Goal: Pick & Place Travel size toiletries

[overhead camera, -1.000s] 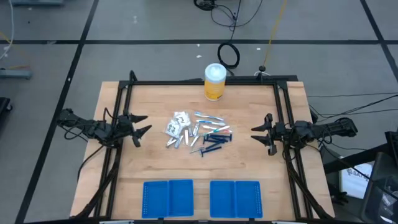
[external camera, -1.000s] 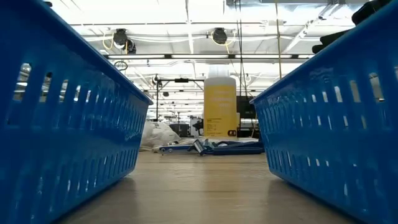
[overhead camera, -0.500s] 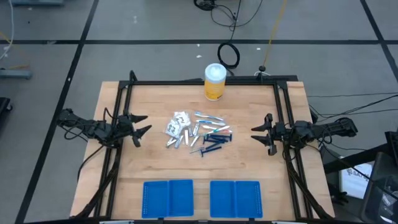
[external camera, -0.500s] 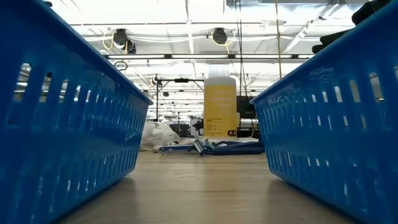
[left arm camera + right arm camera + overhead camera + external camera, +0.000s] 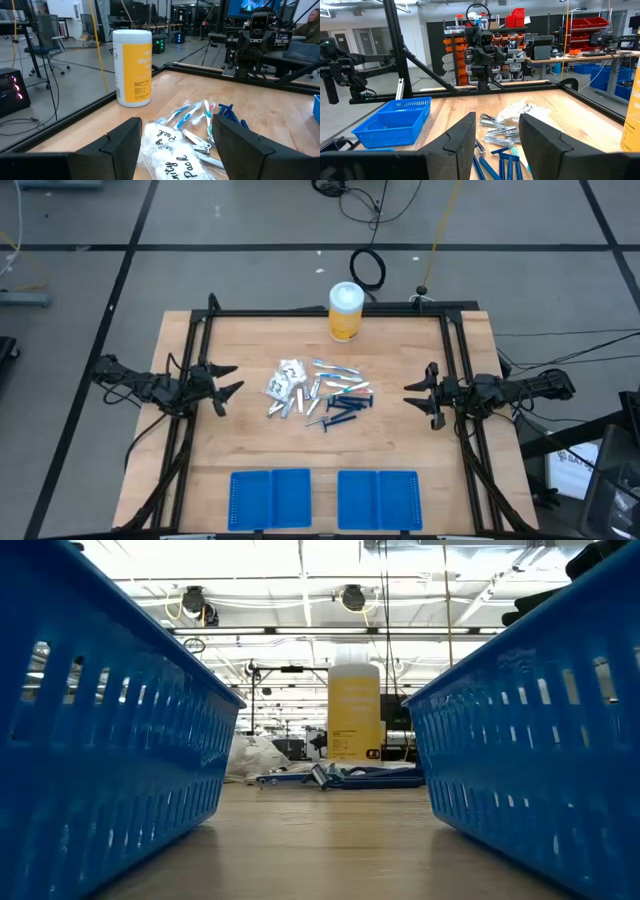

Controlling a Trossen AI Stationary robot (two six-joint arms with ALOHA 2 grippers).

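A pile of travel size toiletries (image 5: 318,394) lies on the wooden table's middle: white packets (image 5: 285,377) at its left, silver pieces (image 5: 300,398) in the centre, dark blue sticks (image 5: 347,404) at its right, clear-wrapped brushes (image 5: 338,371) toward the far side. My left gripper (image 5: 228,380) hovers open at the table's left edge, pointing at the pile (image 5: 187,137). My right gripper (image 5: 413,394) hovers open at the right edge, facing the pile (image 5: 502,137).
A tall yellow canister with a white lid (image 5: 345,311) stands at the far edge. Two blue trays (image 5: 270,499) (image 5: 378,499) sit at the near edge and fill both sides of the low view (image 5: 110,730). Bare wood lies between the pile and each gripper.
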